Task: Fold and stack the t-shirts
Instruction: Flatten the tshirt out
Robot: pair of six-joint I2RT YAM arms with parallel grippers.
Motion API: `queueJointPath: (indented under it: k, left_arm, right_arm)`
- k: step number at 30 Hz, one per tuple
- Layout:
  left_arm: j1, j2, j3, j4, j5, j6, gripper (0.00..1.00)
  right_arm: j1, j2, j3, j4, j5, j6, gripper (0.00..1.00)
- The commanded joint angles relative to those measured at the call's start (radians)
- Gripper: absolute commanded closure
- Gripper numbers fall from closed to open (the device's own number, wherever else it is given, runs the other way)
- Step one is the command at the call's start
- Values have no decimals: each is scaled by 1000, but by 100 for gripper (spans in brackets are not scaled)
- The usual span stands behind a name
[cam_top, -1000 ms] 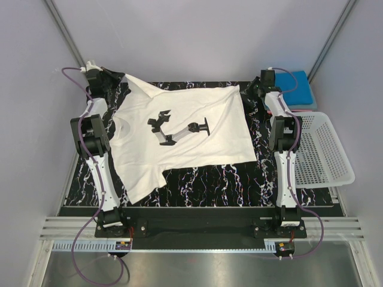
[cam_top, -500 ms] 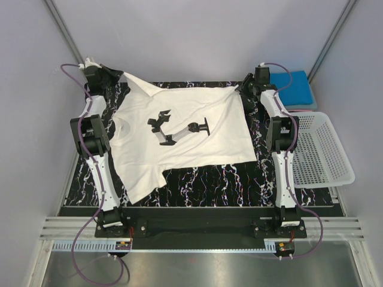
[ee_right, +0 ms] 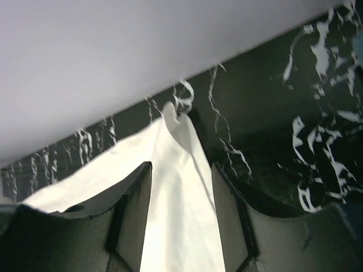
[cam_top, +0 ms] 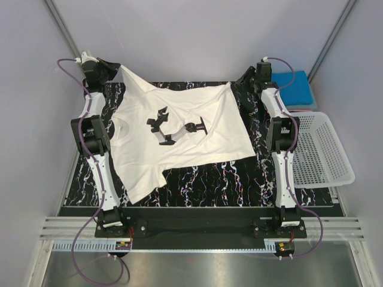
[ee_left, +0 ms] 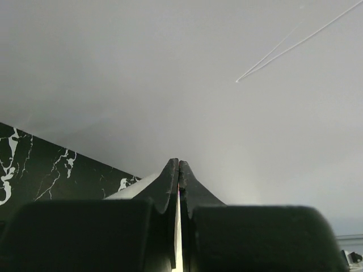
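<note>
A white t-shirt [cam_top: 185, 131] with a black chest print lies spread on the black marbled table [cam_top: 239, 176]. My left gripper [cam_top: 111, 67] is shut on its far left corner and holds that corner raised above the table. In the left wrist view a thin strip of white cloth [ee_left: 178, 238] shows between the closed jaws of the left gripper [ee_left: 178, 164]. My right gripper [cam_top: 247, 76] hovers open at the far right corner. In the right wrist view that corner of the shirt [ee_right: 176, 215] lies loose between the spread fingers of the right gripper [ee_right: 181, 165]. A folded blue t-shirt [cam_top: 293, 86] rests at the far right.
A white lattice basket [cam_top: 323, 149] stands on the table's right side, just in front of the blue shirt. Grey walls close in behind and on both sides. The arms' bases sit along the near edge.
The right gripper has opened and let go of the shirt's far right corner, which has dropped. The left gripper has drawn its corner slightly up and back.
</note>
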Motion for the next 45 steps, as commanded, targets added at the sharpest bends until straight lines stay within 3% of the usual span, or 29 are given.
queueJointPath:
  k: [1, 5, 6, 7, 8, 9, 12, 13, 14, 16, 18, 28, 34, 35, 37, 38, 39, 40, 41, 45]
  left_arm:
    - [-5, -13, -23, 91, 13, -6, 100]
    - [-3, -19, -51, 62, 30, 4, 100]
    - [-5, -23, -49, 18, 29, 11, 96]
    - [-5, -30, -51, -16, 18, 26, 86]
    - [-5, -48, -52, -98, -5, 35, 63]
    - [-5, -63, -54, -144, -23, 46, 51]
    - [-9, -152, -138, -226, -68, 77, 30]
    - [-6, -180, -185, -225, -69, 39, 17]
    - [-6, -204, -260, -243, -83, 22, 14]
    - [-11, -258, -317, -336, -115, -9, 12]
    - [-29, -324, -441, -326, -100, -20, 11]
    - [-169, -700, -912, -427, -247, -147, 1]
    - [-276, -1103, -1348, -551, -457, -347, 1]
    - [-279, -1207, -1390, -580, -479, -364, 1]
    - [-279, -1310, -1450, -681, -525, -448, 5]
    - [-281, -1408, -1477, -811, -613, -477, 8]
    - [-281, -1454, -1488, -879, -650, -546, 24]
    - [-281, -1500, -1497, -945, -680, -589, 28]
    - [-281, -1575, -1513, -1078, -701, -632, 29]
    - [-279, -1669, -1554, -1301, -639, -791, 34]
  right_arm:
    - [9, 50, 94, 96, -24, 39, 46]
    - [10, 42, 115, -7, -41, 41, 46]
    - [12, -1, 79, -34, -20, 30, 46]
    - [17, -31, 45, -62, -15, 23, 46]
    - [18, -103, 10, -74, -1, 1, 46]
    - [18, -140, -53, -106, 8, -7, 46]
    - [23, -281, -151, -183, 55, -20, 46]
    - [24, -314, -171, -253, 75, -17, 47]
    - [29, -346, -193, -297, 95, -8, 48]
    - [33, -429, -271, -396, 114, 16, 51]
    - [33, -510, -389, -432, 85, 26, 53]
    - [63, -840, -822, -436, 92, 9, 50]
    - [84, -932, -984, -577, 171, 185, 48]
    - [96, -949, -998, -594, 250, 240, 48]
    - [107, -975, -1053, -613, 280, 295, 48]
    - [125, -1010, -1082, -592, 270, 321, 48]
    - [133, -1025, -1137, -557, 257, 338, 48]
    - [141, -1039, -1159, -543, 258, 354, 48]
    - [151, -1062, -1179, -530, 263, 371, 49]
    - [161, -1088, -1236, -498, 273, 377, 48]
